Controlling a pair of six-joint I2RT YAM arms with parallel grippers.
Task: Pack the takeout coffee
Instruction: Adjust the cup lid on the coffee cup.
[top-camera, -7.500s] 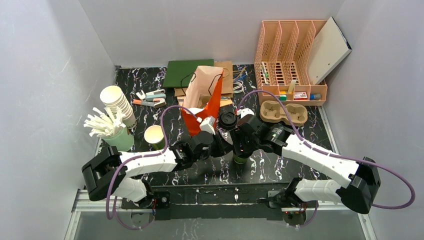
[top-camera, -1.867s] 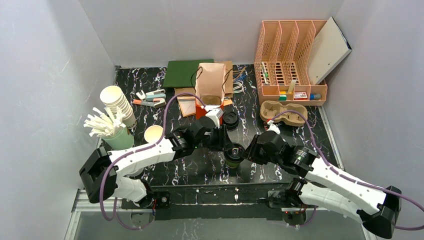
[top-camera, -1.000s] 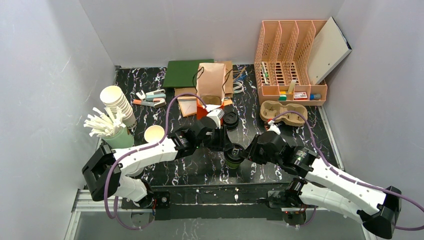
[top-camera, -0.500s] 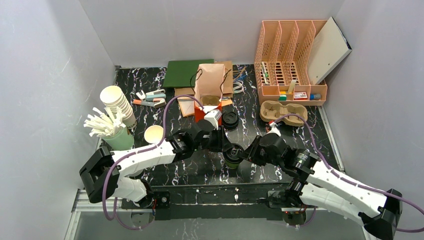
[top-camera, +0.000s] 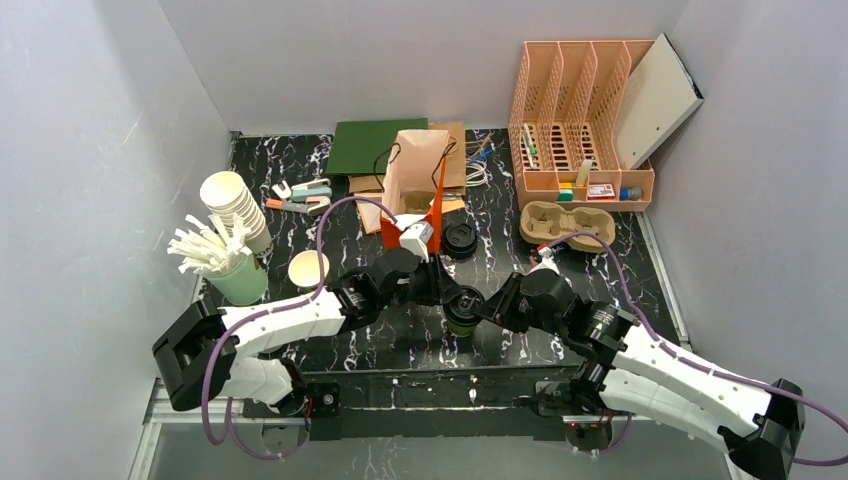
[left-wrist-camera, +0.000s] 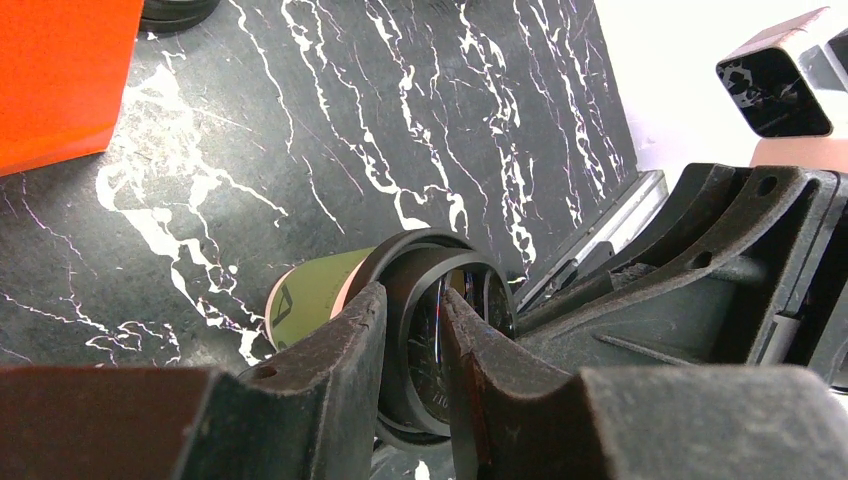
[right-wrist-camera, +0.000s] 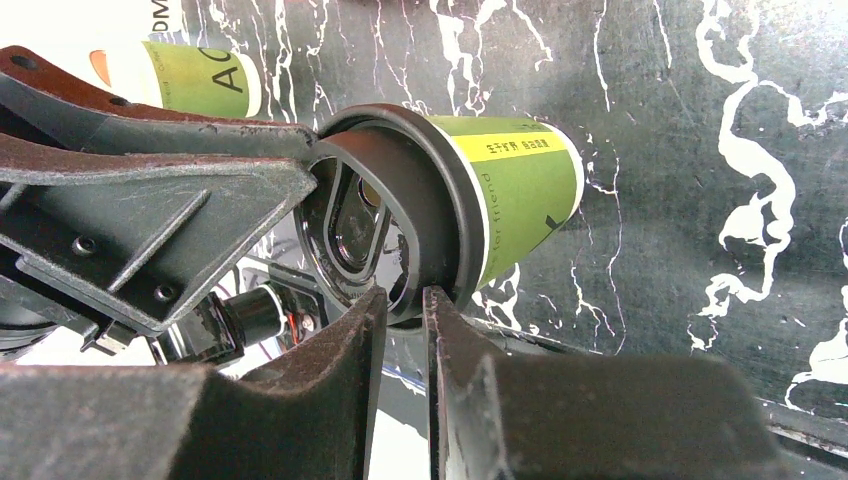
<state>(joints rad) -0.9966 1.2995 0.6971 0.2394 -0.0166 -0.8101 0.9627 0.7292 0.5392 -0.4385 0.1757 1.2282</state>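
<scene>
**Top view.** The takeout coffee, a small green paper cup capped by a round black plastic lid, stands upright near the front middle of the black, white-veined marble table, between your two arms.

**Left wrist view.** Your left gripper has its fingers drawn close together. They pinch the lid's raised rim, one finger outside it and one inside.

**Right wrist view.** Your right gripper nips the far side of the same rim with an equally narrow gap.

You cannot tell whether the cup's base touches the table.

**Background, top view.** Behind the cup and well apart from it stands an orange paper bag with a tan inner face. A spare round black lid lies just beside the bag. A lidless green paper cup stands further to the left.
</scene>
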